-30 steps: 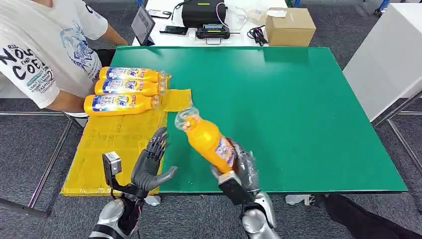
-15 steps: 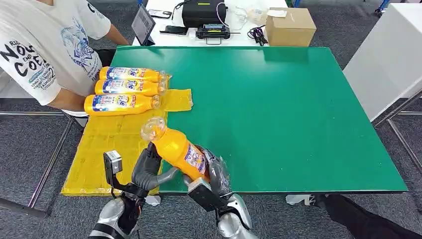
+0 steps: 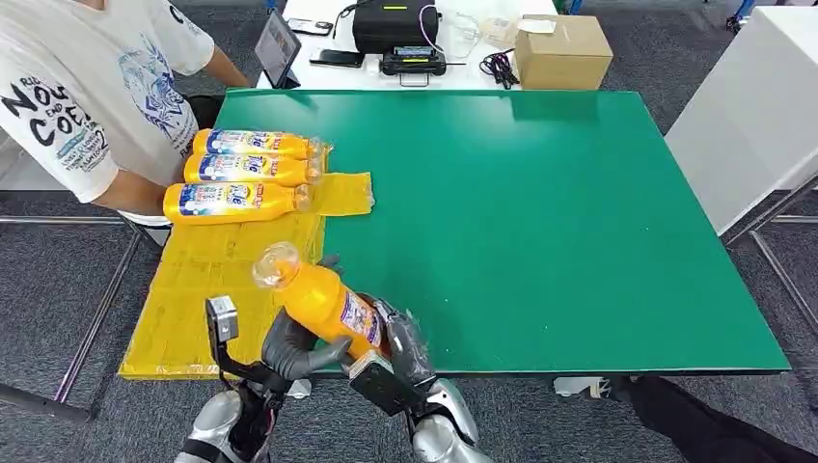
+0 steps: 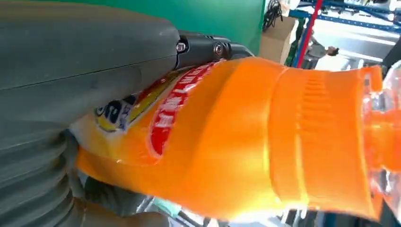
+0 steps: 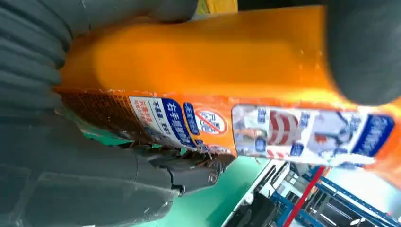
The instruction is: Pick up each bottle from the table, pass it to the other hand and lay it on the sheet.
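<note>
So three bottles (image 3: 236, 201) are already lying side by side at the far end of the yellow sheet (image 3: 183, 318), caps pointing toward the middle of the green bench (image 3: 579, 241); that part looks done. The fourth orange bottle (image 3: 323, 304) is up in the air at the near edge of the bench, tilted with its clear cap end up and toward the sheet, right in the middle of the handover as far as I can judge

The right hand (image 3: 403, 345) holds the lower, labelled part of it from below. The left hand (image 3: 294, 349) is round the bottle just beside it, thumb across the front, and in the left wrist view the left hand (image 4: 71, 94) has the orange body pressed right up against it. So both hands are at it at once. Whether the left one is gripping firmly enough to take the weight, can't tell

What's left, I reckon: right hand lets go, left hand lays this one on the open part of the sheet near the others. I can't spot any more bottles standing on the green top, so this could be the last one. A person in a white printed t-shirt (image 3: 87, 96) is standing by the far end of the sheet
</note>
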Controlling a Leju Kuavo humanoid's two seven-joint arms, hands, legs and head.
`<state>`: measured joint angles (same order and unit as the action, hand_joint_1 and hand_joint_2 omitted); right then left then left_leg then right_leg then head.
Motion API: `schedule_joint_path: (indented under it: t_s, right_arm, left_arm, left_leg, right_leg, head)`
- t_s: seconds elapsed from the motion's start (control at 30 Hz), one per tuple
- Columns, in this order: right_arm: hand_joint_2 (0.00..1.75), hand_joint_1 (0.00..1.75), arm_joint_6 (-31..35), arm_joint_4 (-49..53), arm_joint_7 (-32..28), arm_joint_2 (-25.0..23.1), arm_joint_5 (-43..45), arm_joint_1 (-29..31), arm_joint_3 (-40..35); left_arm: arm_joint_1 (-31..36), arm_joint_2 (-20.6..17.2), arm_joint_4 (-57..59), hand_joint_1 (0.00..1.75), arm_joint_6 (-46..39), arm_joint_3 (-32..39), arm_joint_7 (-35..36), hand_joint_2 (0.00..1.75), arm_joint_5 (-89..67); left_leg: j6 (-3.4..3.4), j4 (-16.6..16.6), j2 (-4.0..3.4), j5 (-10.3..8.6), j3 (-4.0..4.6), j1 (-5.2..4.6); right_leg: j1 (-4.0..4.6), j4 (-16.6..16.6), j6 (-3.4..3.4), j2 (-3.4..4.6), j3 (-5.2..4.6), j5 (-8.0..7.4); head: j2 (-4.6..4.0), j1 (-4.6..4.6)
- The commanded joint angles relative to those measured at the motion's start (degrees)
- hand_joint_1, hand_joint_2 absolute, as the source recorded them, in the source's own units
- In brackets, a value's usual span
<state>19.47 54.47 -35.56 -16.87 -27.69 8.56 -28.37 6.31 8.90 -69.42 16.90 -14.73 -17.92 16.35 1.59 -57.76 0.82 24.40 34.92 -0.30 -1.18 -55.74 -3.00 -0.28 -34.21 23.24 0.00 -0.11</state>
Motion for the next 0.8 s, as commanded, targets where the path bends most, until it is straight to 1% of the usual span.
schedule_joint_path:
  t_s: [0.03,0.07,0.1,0.23,0.43,0.47,0.5,0.53,0.57,0.6,0.63,0.67,0.7,0.77,0.8]
  right_arm:
    - [1.75,1.75,-1.5,-5.7,1.0,0.4,-0.4,3.7,-2.1]
    - [1.75,1.75,-1.5,-6.1,1.0,0.2,-0.5,3.8,-2.4]
    - [1.75,1.75,-1.7,-6.7,1.0,-0.2,-0.6,3.9,-2.8]
    - [1.75,1.75,-1.9,-8.8,0.8,-1.2,-1.8,4.8,-4.9]
    - [1.75,1.75,-2.1,-11.8,0.5,-1.2,-2.1,5.3,-6.5]
    - [1.75,1.75,-2.1,-12.0,0.5,-1.3,-2.1,5.4,-6.6]
    - [1.75,1.75,-2.2,-12.2,0.5,-1.3,-2.1,5.3,-6.7]
    - [1.75,1.75,-2.8,-12.9,0.5,-1.4,-2.1,5.5,-7.0]
    - [1.75,1.75,-2.8,-13.4,0.4,-1.5,-2.3,5.6,-7.3]
    - [1.75,1.75,-2.8,-13.5,0.3,-1.7,-2.4,5.4,-7.5]
    - [1.75,1.75,-2.8,-13.5,0.3,-1.7,-2.4,5.4,-7.5]
    - [1.75,1.75,-2.8,-13.9,0.3,-1.8,-2.5,5.5,-7.7]
    - [1.75,1.75,-2.8,-13.9,0.3,-1.8,-2.5,5.5,-7.7]
    - [1.75,1.75,-2.8,-13.9,0.3,-1.8,-2.5,5.5,-7.7]
    - [1.75,1.75,-2.8,-13.9,0.3,-1.8,-2.5,5.5,-7.7]
  left_arm:
    - [-0.1,-2.4,-0.3,0.00,0.7,-4.3,0.9,1.75,0.6]
    - [0.0,-2.4,-0.2,0.00,0.7,-4.4,0.9,1.75,0.6]
    - [0.2,-2.3,0.0,0.00,0.6,-4.4,0.9,1.75,0.6]
    - [1.1,-1.9,1.3,0.00,0.4,-4.4,1.0,1.75,0.7]
    - [0.8,-2.1,1.8,0.00,1.4,-5.0,0.6,1.75,0.5]
    - [0.9,-2.1,1.9,0.02,1.5,-5.0,0.6,1.75,0.4]
    - [1.0,-2.1,1.8,0.09,1.4,-5.0,0.6,1.75,0.4]
    - [1.2,-2.0,2.0,0.17,1.3,-4.9,0.5,1.75,0.4]
    - [1.3,-1.8,2.1,0.24,1.1,-4.8,0.5,1.75,0.4]
    - [1.4,-1.8,2.1,1.43,1.1,-4.7,0.5,1.75,0.4]
    - [1.4,-1.8,2.1,1.61,1.1,-4.7,0.5,1.75,0.4]
    - [1.6,-1.8,2.3,1.61,1.0,-4.7,0.5,1.75,0.3]
    - [1.6,-1.8,2.3,1.75,1.0,-4.7,0.5,1.75,0.3]
    - [1.6,-1.8,2.3,1.75,1.0,-4.7,0.5,1.75,0.3]
    - [1.6,-1.8,2.3,1.75,1.0,-4.7,0.5,1.75,0.3]
  left_leg:
    - [-0.10,0.0,-0.14,0.10,-0.25,0.08]
    - [-0.07,0.0,-0.11,0.06,-0.16,0.04]
    - [-0.11,0.0,-0.16,0.13,-0.29,0.09]
    - [-0.10,0.0,-0.16,0.11,-0.24,0.09]
    - [-0.09,0.0,-0.11,0.09,-0.27,0.07]
    - [-0.12,0.0,-0.13,0.13,-0.31,0.10]
    - [-0.11,0.0,-0.10,0.11,-0.28,0.09]
    - [-0.07,0.0,-0.05,0.06,-0.18,0.05]
    - [-0.10,0.0,-0.09,0.11,-0.27,0.09]
    - [-0.09,0.0,-0.07,0.10,-0.23,0.09]
    - [-0.06,0.0,-0.04,0.03,-0.11,0.05]
    - [-0.11,0.0,-0.06,0.11,-0.24,0.10]
    - [-0.10,0.0,-0.02,0.09,-0.22,0.09]
    - [-0.05,0.0,-0.02,0.02,-0.10,0.02]
    - [-0.10,0.0,-0.06,0.10,-0.25,0.10]
  right_leg:
    - [0.10,0.1,0.14,0.09,0.24,0.05]
    - [0.05,0.0,0.10,0.08,0.14,0.03]
    - [0.10,0.0,0.16,0.11,0.27,0.08]
    - [0.10,0.0,0.13,0.12,0.22,0.05]
    - [0.08,0.1,0.12,0.07,0.26,0.06]
    - [0.11,0.1,0.15,0.09,0.31,0.08]
    - [0.10,0.1,0.14,0.06,0.28,0.08]
    - [0.05,0.0,0.10,0.02,0.18,0.05]
    - [0.10,0.0,0.14,0.04,0.27,0.08]
    - [0.10,0.0,0.13,0.03,0.24,0.07]
    - [0.05,0.0,0.08,0.02,0.10,0.02]
    - [0.11,0.0,0.14,0.02,0.25,0.09]
    - [0.10,0.0,0.13,-0.02,0.23,0.08]
    - [0.03,0.0,0.07,-0.01,0.08,0.03]
    - [0.11,0.0,0.13,0.02,0.24,0.08]
  head:
    - [0.00,0.00]
    - [0.00,0.00]
    - [0.00,0.00]
    - [0.00,0.00]
    - [0.00,0.00]
    - [0.00,0.00]
    - [0.00,0.00]
    - [0.00,0.00]
    - [0.00,0.00]
    - [0.00,0.00]
    - [0.00,-0.02]
    - [0.00,0.00]
    - [0.00,0.00]
    - [0.00,0.00]
    - [0.00,0.00]
